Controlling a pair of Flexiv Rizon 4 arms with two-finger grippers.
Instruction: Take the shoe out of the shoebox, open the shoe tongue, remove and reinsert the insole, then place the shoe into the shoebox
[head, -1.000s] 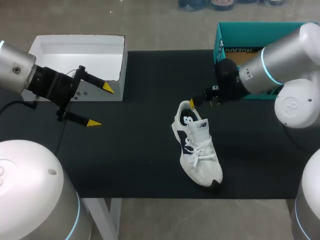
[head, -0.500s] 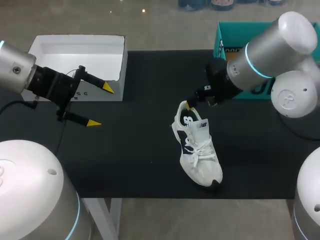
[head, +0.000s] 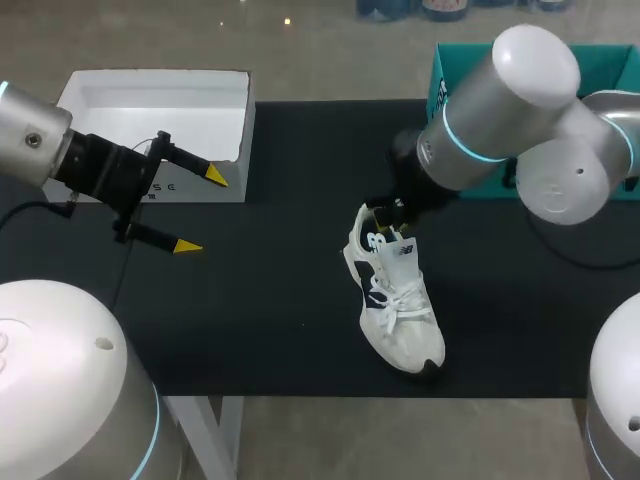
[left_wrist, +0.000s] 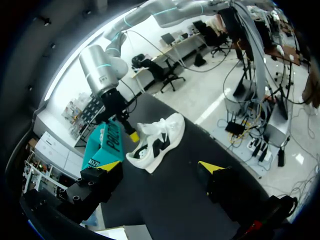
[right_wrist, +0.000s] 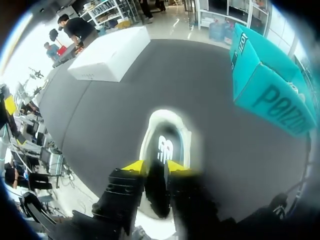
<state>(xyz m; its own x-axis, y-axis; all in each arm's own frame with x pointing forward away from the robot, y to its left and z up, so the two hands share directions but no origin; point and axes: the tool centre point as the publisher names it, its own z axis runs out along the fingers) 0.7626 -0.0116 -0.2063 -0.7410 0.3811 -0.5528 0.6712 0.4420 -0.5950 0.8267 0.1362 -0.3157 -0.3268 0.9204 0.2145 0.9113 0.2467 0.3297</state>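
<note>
A white and navy shoe (head: 400, 300) lies on the black table mat, heel toward the back, toe toward the front edge. My right gripper (head: 385, 213) is down at the heel end of the shoe's opening. In the right wrist view its fingers (right_wrist: 135, 166) stand close together on a dark strip at the rim of the shoe (right_wrist: 165, 135), just short of the logo inside. The teal shoebox (head: 480, 75) stands at the back right. My left gripper (head: 200, 212) hangs open and empty at the left, far from the shoe (left_wrist: 155, 142).
A white box (head: 150, 110) sits at the back left, just behind my left gripper's fingers. The black mat (head: 270, 300) is bare between the two arms. My right arm's elbow (head: 560, 180) hangs over the table's right side, before the teal box.
My right arm swung left and lowered onto the shoe's heel end, and its fingers closed from wide open to a narrow pinch. The left arm and the shoe stayed put.
</note>
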